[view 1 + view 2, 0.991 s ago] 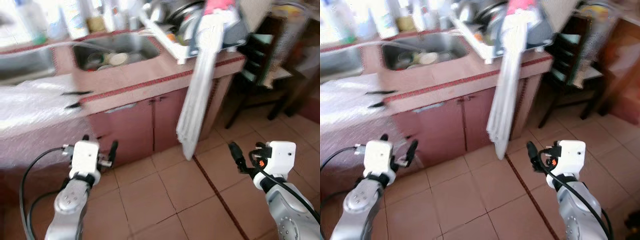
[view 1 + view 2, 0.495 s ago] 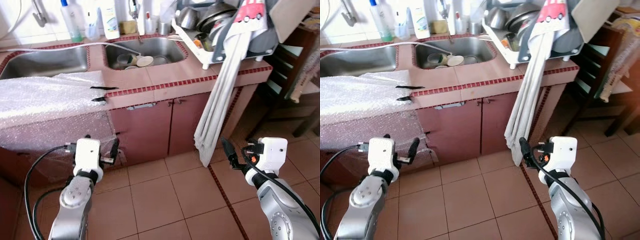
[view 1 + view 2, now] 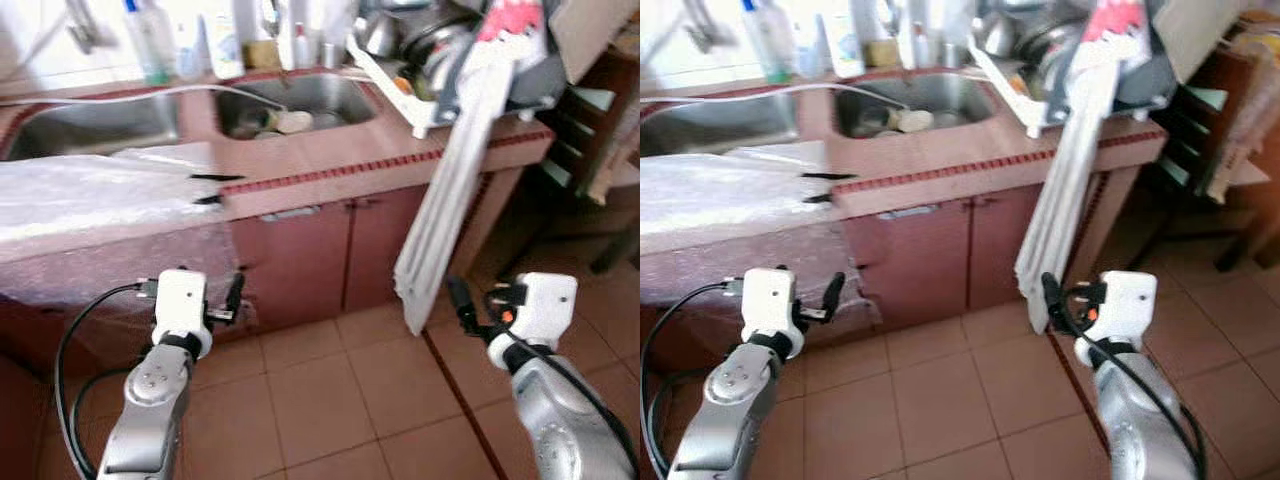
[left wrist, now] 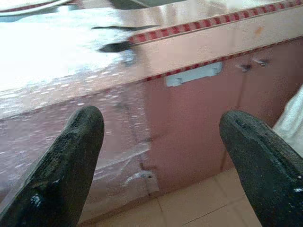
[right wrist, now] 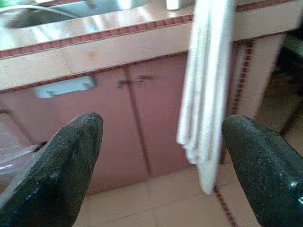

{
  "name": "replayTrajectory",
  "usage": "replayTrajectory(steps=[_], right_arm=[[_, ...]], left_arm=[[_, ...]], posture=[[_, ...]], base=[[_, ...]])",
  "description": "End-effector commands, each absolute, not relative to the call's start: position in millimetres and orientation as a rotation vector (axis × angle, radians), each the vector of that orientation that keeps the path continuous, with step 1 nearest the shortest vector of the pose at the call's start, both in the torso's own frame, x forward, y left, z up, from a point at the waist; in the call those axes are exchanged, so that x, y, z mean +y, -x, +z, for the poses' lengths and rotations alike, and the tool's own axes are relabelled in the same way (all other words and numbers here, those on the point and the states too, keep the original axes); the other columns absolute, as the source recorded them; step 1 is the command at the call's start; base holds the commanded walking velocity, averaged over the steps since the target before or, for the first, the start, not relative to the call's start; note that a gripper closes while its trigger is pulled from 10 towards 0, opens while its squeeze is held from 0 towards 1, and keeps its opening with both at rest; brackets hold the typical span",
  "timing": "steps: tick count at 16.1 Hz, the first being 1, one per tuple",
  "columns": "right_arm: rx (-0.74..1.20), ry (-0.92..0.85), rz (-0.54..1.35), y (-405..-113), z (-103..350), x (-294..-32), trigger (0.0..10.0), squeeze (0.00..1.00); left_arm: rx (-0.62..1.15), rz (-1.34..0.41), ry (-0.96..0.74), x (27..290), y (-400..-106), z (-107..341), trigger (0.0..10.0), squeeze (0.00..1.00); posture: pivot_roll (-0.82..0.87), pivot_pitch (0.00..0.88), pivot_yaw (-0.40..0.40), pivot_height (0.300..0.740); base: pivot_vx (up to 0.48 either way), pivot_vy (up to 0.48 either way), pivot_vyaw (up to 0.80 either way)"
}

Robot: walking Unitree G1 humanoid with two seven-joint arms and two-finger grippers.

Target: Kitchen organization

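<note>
A pink tiled kitchen counter (image 3: 330, 160) runs across in front of me, with a double sink. The right sink (image 3: 330, 95) holds several dishes. A dish rack (image 3: 420, 75) piled with pots stands at the counter's right end, and a long white towel (image 3: 445, 200) hangs from it toward the floor. Bubble wrap (image 3: 90, 195) covers the counter's left part, and two strips of black tape hold down its edge. My left gripper (image 3: 222, 298) is open, low before the cabinet doors (image 4: 199, 118). Beside the towel's lower end, my right gripper (image 3: 472, 305) is also open. Both are empty.
Bottles (image 3: 150, 40) line the wall behind the sinks. A dark chair (image 3: 590, 130) stands right of the counter. Brown tiled floor (image 3: 330, 400) lies between me and the cabinets. A handle (image 4: 194, 75) sits above the cabinet doors.
The camera has swung and levelled, so the whole picture shifted and is now a little blurred. Both arms have moved along with the camera, still low, with fingers spread.
</note>
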State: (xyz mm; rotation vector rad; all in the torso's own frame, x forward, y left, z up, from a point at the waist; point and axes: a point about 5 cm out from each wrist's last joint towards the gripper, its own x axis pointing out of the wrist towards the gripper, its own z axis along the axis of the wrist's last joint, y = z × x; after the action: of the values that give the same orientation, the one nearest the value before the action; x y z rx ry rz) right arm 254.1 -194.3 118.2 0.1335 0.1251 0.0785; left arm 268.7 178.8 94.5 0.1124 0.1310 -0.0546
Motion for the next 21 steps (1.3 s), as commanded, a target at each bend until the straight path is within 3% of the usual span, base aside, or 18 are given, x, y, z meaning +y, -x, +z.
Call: replayTrajectory(steps=[1, 14, 21], right_arm=[[0.124, -0.133, 0.069, -253.1, 118.8, -194.2, 10.0, 0.0], [0.118, -0.139, 0.057, -255.8, 119.9, -189.1, 10.0, 0.0], [0.122, -0.117, 0.109, -266.2, 125.1, -186.2, 10.0, 0.0]], left_arm=[[0.123, -0.045, -0.112, 179.5, -270.0, 99.1, 10.0, 0.0], [0.138, -0.066, -0.105, 171.2, -270.9, 101.3, 10.0, 0.0], [0.103, -0.035, -0.1, 164.3, -275.7, 103.6, 10.0, 0.0]], posture=[[-0.11, 0.054, 0.053, 0.74], [-0.12, 0.06, 0.055, 0.74], [-0.12, 0.055, -0.013, 0.74]], base=[[0.0, 0.0, 0.0], [0.0, 0.443, 0.0], [0.0, 0.411, 0.0]])
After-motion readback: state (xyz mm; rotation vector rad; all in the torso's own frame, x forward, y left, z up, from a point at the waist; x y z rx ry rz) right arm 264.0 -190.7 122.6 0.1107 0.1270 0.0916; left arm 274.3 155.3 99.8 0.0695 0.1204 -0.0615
